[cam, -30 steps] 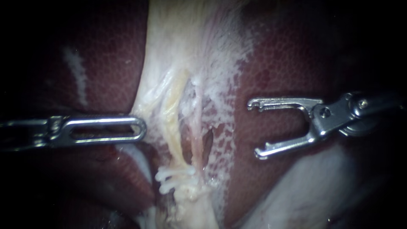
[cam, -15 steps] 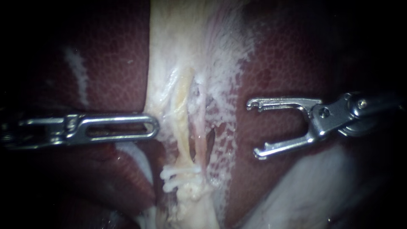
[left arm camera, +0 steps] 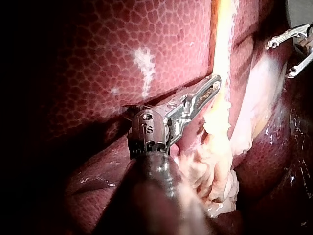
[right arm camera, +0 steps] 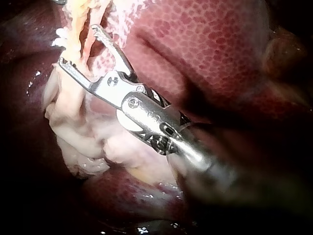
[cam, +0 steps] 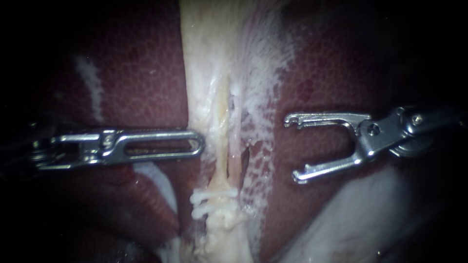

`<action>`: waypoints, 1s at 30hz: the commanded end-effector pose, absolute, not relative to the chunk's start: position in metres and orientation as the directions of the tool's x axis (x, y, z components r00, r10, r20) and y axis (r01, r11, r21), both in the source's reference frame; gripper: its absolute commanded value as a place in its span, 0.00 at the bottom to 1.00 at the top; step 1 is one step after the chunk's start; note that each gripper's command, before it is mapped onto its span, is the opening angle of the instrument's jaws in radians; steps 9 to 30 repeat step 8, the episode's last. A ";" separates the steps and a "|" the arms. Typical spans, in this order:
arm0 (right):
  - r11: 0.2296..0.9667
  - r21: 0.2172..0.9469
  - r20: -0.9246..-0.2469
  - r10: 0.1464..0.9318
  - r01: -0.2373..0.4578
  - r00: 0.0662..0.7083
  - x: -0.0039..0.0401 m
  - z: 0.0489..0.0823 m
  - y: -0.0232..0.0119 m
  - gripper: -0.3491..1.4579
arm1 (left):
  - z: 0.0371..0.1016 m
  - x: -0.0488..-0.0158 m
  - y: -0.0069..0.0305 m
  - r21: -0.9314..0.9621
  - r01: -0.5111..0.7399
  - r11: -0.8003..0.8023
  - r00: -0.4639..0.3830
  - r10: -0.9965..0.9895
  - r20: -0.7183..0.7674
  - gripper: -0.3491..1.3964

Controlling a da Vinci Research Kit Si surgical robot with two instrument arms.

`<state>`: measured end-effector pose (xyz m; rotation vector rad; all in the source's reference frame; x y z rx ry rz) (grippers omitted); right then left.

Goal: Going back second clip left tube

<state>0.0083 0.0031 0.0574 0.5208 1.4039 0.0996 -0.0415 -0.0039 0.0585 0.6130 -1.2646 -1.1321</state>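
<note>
One pincer, on my right instrument (cam: pixel 292 149), hung wide and empty, clear of the tubes (cam: pixel 223 146). I judged the retreat nearly finished; next, hold steady.

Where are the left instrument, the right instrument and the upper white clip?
left instrument (cam: pixel 197 144), endoscope view, its tip.
right instrument (cam: pixel 292 148), endoscope view, between its open tips.
upper white clip (cam: pixel 207 195), endoscope view, its middle.
</note>
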 end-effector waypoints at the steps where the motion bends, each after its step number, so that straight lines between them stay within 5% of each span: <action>1: 0.884 0.404 -0.912 0.368 0.236 0.182 0.0083 0.0574 0.0031 0.52 | 0.0584 -0.0414 -0.0039 0.872 0.315 0.373 -0.090 -0.904 0.419 0.00; 30: 0.884 0.404 -0.912 0.368 0.236 0.182 0.0082 0.0573 0.0031 0.52 | 0.0583 -0.0415 -0.0039 0.872 0.316 0.373 -0.090 -0.904 0.419 0.00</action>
